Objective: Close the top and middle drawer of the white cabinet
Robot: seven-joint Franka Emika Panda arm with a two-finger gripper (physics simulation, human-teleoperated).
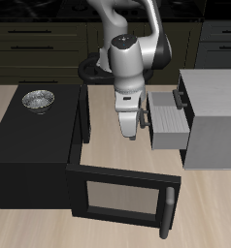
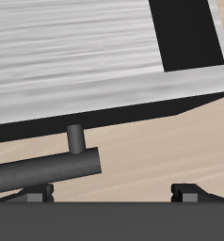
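The gripper [image 1: 137, 124] hangs low over the table, just in front of a pulled-out drawer [image 1: 170, 120] of the white cabinet [image 1: 216, 116]. In the wrist view its two fingertips [image 2: 36, 192] stand wide apart with nothing between them, so it is open and holds nothing. Close before them is the drawer's grey bar handle [image 2: 48, 168] on its short post, and behind it the black drawer front [image 2: 76, 47]. I cannot tell if a finger touches the handle. In the exterior view the drawer sticks out from the cabinet toward the arm; a second drawer front [image 1: 176, 97] shows just above it, closed. The cabinet stands on the wooden table [image 1: 108, 150]. Across the arm from it is a black box [image 1: 35, 145] with a metal bowl [image 1: 38, 99] on top, and its windowed door [image 1: 122, 199] is swung open toward the table's front edge
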